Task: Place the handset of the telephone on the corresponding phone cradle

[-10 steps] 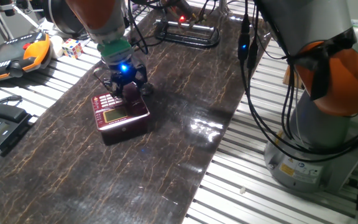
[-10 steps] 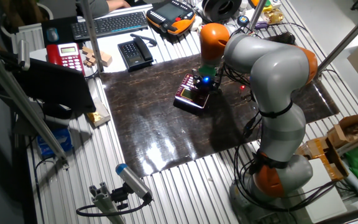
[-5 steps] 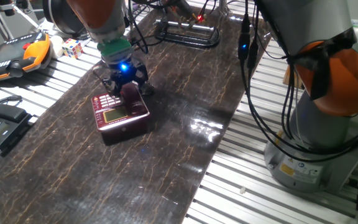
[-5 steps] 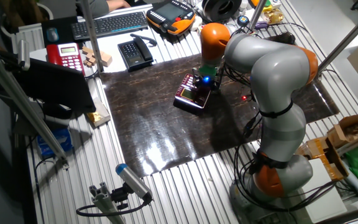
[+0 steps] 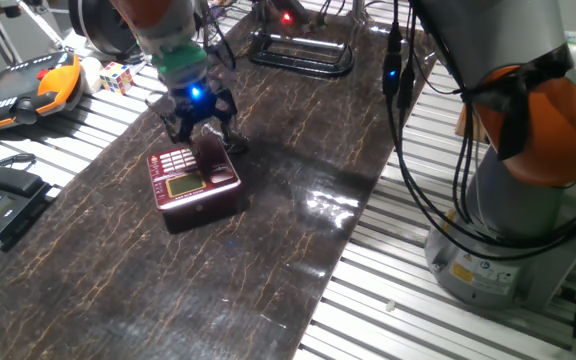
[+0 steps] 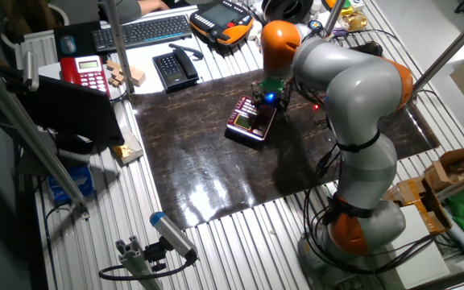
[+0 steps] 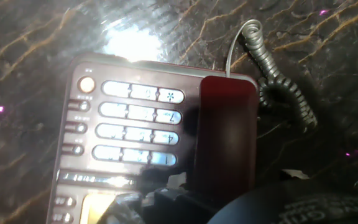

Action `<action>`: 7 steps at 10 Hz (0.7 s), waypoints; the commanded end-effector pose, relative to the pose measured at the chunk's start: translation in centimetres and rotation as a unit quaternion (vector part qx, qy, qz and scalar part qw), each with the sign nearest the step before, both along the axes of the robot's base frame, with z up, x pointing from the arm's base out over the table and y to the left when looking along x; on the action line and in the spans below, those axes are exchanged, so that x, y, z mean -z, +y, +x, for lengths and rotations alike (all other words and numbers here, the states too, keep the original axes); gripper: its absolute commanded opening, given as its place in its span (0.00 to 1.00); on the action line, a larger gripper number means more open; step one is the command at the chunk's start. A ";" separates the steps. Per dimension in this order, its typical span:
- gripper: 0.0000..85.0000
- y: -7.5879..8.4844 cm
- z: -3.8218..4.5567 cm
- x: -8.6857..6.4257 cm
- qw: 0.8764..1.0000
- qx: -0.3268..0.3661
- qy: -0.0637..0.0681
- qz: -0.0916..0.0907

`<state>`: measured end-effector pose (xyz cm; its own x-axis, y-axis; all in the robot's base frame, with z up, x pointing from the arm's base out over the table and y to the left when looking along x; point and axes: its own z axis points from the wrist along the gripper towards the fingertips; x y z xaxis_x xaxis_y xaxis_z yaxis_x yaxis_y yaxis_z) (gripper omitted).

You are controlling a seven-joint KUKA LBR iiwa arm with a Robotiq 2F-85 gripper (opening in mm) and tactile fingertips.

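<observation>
You had the small boxy dark red plastic telephone (image 5: 194, 186) standing on the dark marbled mat (image 5: 268, 260), near the middle of the mat's width and toward its far end in one fixed view. Its grid of pale keys (image 7: 138, 122) and yellowish rectangular display (image 5: 182, 186) faced upward. The small dark red oblong plastic handset (image 7: 224, 140) lay flat along the recessed phone cradle (image 7: 227, 193) at the side of the base, flanking the keys, with its length parallel to the key rows' ends. In the hand view it appeared seated on the base, not tilted. The thin grey coiled cord (image 7: 275, 81) ran from the handset's far end and lay bunched on the mat just beside the telephone's corner.

Your two-finger gripper (image 5: 199, 128), lit by a blue lamp, hung above the far edge of the telephone and over the handset end. In both fixed views its fingers overlapped the handset's end, with no clear gap showing between them and the phone. The jaws were spread apart and held nothing.

Off the mat, on the slatted table (image 5: 388, 290), you had a larger black desk phone (image 6: 175, 69), a bright red telephone (image 6: 84, 74), and an orange-and-black handheld control pendant (image 5: 23, 88).
</observation>
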<state>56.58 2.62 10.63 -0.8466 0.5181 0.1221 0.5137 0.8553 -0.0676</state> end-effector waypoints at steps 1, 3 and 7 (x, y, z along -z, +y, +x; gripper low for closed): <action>0.80 -0.1 0.00 -0.9 0.999 -0.037 0.000 0.017; 0.53 -0.2 -0.05 -2.1 0.995 -0.094 -0.009 0.015; 0.06 -2.3 -1.02 -5.5 0.973 -0.231 -0.008 0.012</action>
